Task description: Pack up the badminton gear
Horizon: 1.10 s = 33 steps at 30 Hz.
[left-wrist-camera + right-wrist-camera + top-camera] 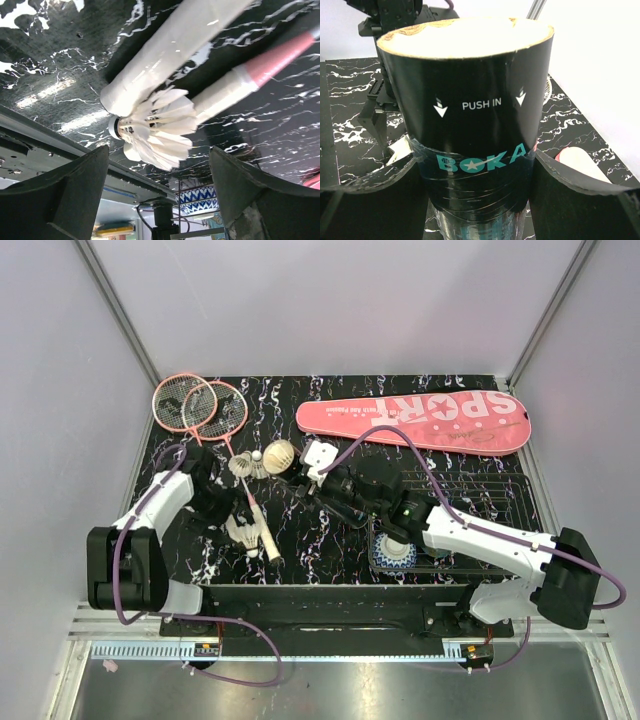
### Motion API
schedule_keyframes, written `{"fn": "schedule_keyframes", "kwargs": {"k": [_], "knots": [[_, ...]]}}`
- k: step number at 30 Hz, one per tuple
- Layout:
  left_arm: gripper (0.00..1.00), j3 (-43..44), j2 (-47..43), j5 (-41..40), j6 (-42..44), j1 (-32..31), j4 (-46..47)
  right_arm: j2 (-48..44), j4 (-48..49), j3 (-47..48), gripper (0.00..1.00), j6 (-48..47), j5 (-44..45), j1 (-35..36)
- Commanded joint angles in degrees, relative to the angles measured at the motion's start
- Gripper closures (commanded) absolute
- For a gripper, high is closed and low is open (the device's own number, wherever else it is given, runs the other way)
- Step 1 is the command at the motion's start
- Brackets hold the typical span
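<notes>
Left jaws: the left gripper is standing wide apart, straddling a white shuttlecock without touching it, so it is holding nothing.
Right jaws: the right gripper is clamping the black tube low on its body, leaving the "PUSH IN" mouth free.
Tube aim: the open end is pointing up, probably so shuttlecocks can be fed in.
Shuttlecock's bed: it is lying against the white racket handles, which is crowding the pinch.
Second shuttlecock: lying just beside the tube mouth.
Rackets: lying with heads overlapping at the far left corner.
Pink cover: lying along the far edge, well apart from the rackets, not yet filled.
</notes>
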Motion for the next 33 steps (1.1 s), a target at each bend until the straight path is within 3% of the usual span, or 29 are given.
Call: {"fn": "schedule_keyframes", "kwargs": {"k": [1,3,11,18,21,22,23,24,25,27,31,33], "knots": [[0.22,-4.59,0.91,5.03,-3.93,0.0,3.62,-1.98,5.66,0.08,0.6,-0.03,-0.76,0.3],[0.28,-5.75,0.65,5.65,-4.99,-0.17,5.38,-1.89,5.75,-0.01,0.6,-0.02,-1.11,0.39],[0.79,-5.5,-4.96,5.12,-3.77,0.09,2.69,-1.1,5.84,-0.1,0.6,-0.29,-1.2,0.21],[0.86,11.34,-19.37,-8.9,0.19,0.53,-7.61,-0.4,5.84,-0.01,0.61,-0.55,-1.37,0.3],[0.87,18.48,-26.4,-14.37,7.38,0.53,-4.73,0.04,5.31,0.34,0.59,-0.99,-2.51,0.3],[0.87,18.76,-28.42,-13.43,13.49,0.53,-1.76,0.13,5.13,0.34,0.59,-1.08,-3.3,0.3],[0.86,18.24,-32.88,-11.25,17.12,0.61,7.76,0.13,5.13,0.34,0.59,-1.17,-3.57,0.3],[0.84,15.63,-35.1,-1.22,20.46,0.53,13.51,0.3,5.13,0.34,0.59,-1.34,-3.74,0.3],[0.75,14.3,-36.95,3.84,24.15,0.53,18.79,0.39,5.05,0.34,0.59,-1.43,-4.09,0.3],[0.75,12.53,-40.04,15.68,25.42,0.53,29.62,0.65,4.96,0.43,0.59,-1.69,-4.1,0.3],[0.79,17.61,-36.63,29.0,32.51,0.53,29.66,0.74,4.52,0.51,0.59,-2.31,-3.49,0.3],[0.86,21.29,-33.46,35.93,36.3,0.53,24.92,1.0,4.52,0.6,0.59,-2.75,-3.13,0.3]]}}
